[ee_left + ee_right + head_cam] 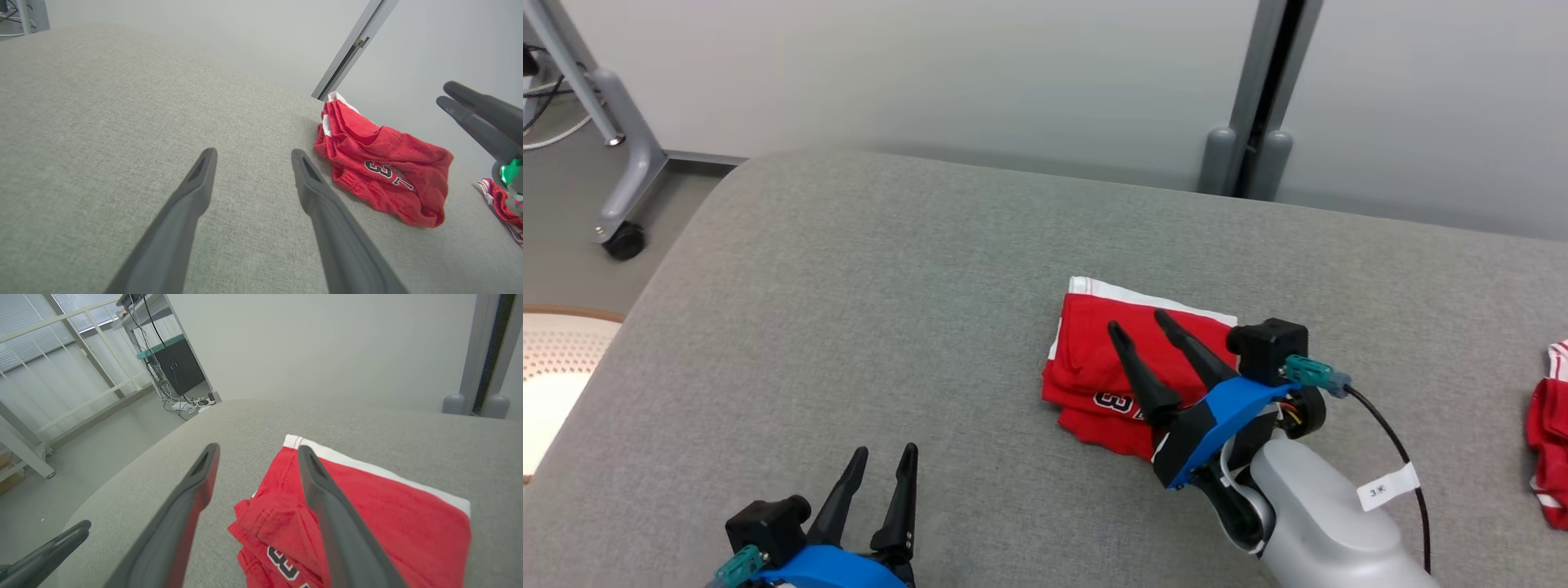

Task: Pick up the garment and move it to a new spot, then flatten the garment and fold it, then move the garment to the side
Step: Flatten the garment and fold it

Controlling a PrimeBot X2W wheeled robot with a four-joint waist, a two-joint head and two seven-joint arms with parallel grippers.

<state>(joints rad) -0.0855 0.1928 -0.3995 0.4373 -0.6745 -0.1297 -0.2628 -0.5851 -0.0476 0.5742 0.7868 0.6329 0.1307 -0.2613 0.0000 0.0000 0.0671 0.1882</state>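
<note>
Left gripper [885, 451] sits low at the near edge of the bench [849, 269], fingers spread with nothing between them and tips just above bare grey fabric. It is well apart from the work.

Garment [1086, 351]: red shorts with white trim and a printed number, lying as a folded packet right of the bench's middle, well in from both the far and near edges. The white band faces the far edge. The near-left corner of the packet looks puffy, with layers stacked loosely rather than pressed flat.

Right gripper [1138, 321] hovers over the packet, fingers spread and pinching nothing. In the right wrist view one finger crosses the red cloth and the other is over the grey beside it. I cannot tell whether the tips touch the cloth.

Judgement: the fold looks done; the move to the side is probably what remains.

Risks:
- A pinch on the top layer alone would lift it and peel the fold open.
- Sliding across the textured upholstery could drag the bottom layer and bunch the packet.
- A fingertip could snag the loose near-left hem.
- A second red garment [1550, 433] lies at the right edge, so a move that way could mix the two.
</note>
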